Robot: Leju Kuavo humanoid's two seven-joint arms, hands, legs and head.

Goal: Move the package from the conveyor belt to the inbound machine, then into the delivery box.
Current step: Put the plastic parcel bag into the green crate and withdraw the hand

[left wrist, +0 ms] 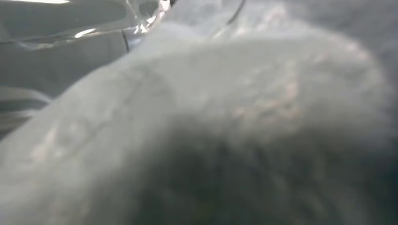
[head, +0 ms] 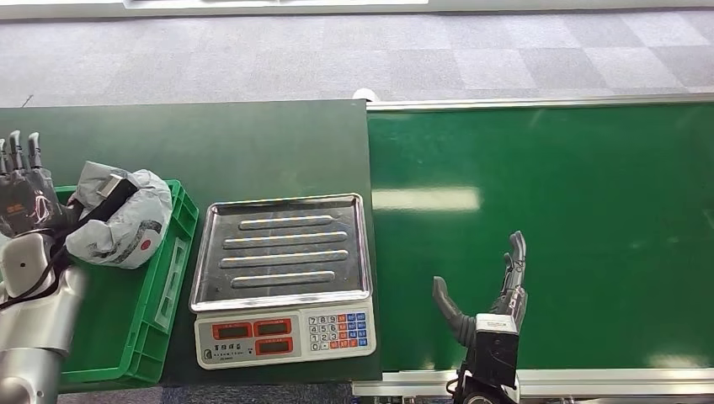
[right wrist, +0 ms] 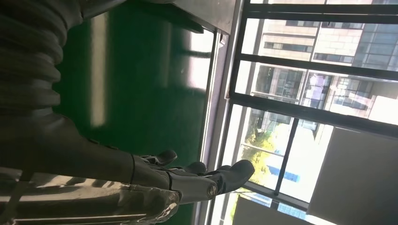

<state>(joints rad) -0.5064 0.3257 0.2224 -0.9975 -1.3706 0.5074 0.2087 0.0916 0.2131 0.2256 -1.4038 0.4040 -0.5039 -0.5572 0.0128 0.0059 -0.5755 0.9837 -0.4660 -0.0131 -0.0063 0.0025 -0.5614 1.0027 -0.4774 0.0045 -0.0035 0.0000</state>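
The package (head: 118,217), a crumpled grey bag, is caught on the wrist mount of the open left robot hand (head: 25,198), the dark camera mount laid across the top of the bag while the fingers stand upright beside it; it hangs over the far end of the green delivery box (head: 173,269), its long axis running roughly across the box, and the coming move looks to carry the bag left, still on the arm. Just to the right on the dark worktop (head: 253,143) stands the inbound machine (head: 282,278), its steel tray bare. The right robot hand (head: 488,290) hovers empty, fingers spread, over the conveyor belt (head: 589,210), well apart from the package, so nothing blocks the move
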